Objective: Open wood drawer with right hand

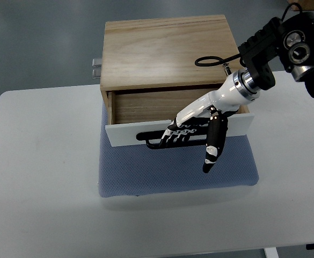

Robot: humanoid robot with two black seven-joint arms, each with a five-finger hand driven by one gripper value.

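A light wooden box (167, 51) stands on a blue mat (173, 172) on the white table. Its drawer (146, 105) is pulled partway out toward me, showing a bare wooden inside. The drawer has a white front panel (125, 134) with a dark bar handle (151, 138). My right hand (191, 134) reaches in from the upper right, its black fingers (175, 134) hooked into the handle from above the panel. The thumb (213, 150) hangs down in front of the panel. The left arm does not show.
The white table (38, 172) extends to the left and right of the mat. A black cable (210, 61) loops above the box top near my right wrist. Small metal parts (96, 67) stick out at the box's left rear.
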